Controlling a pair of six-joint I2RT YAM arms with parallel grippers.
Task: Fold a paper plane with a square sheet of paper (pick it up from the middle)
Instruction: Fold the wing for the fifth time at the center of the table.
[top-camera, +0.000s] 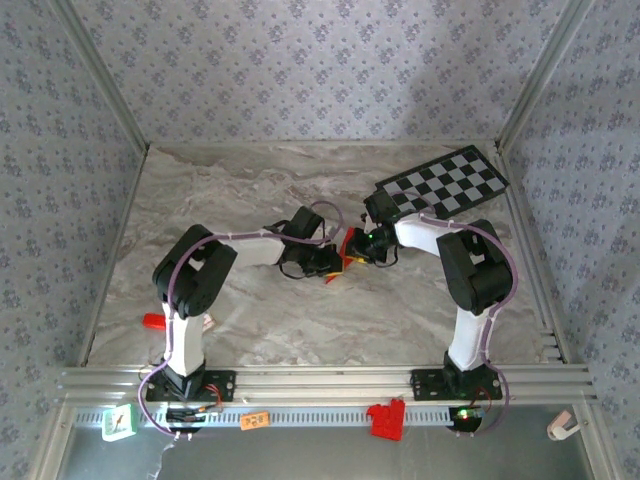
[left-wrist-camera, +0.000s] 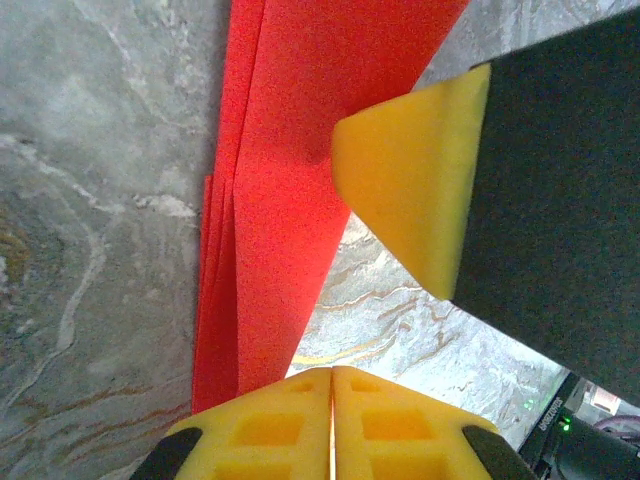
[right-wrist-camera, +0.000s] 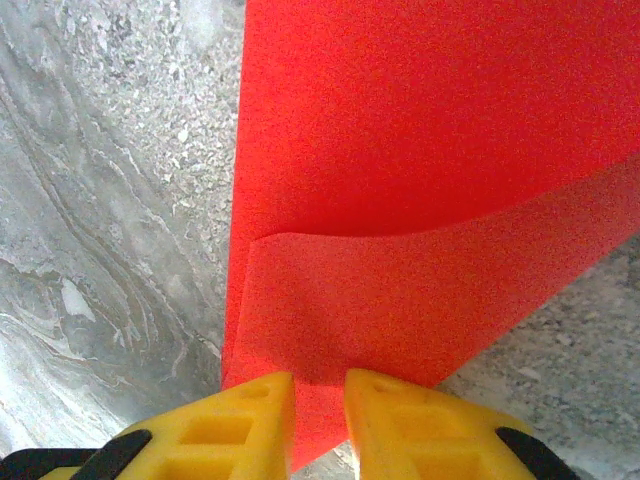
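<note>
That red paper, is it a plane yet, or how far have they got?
Partly. The red paper already lies folded into several layers with straight creases. Right now the left claw is shut at its edge and the right claw is partly open around it. No pointed dart with wings shows yet, so further folds remain.

folded red paper (left-wrist-camera: 275, 190) lay on marble table (left-wrist-camera: 90, 200); left gripper (left-wrist-camera: 332, 425) pads met; another yellow fingertip (left-wrist-camera: 415, 185) touched the paper.
</note>
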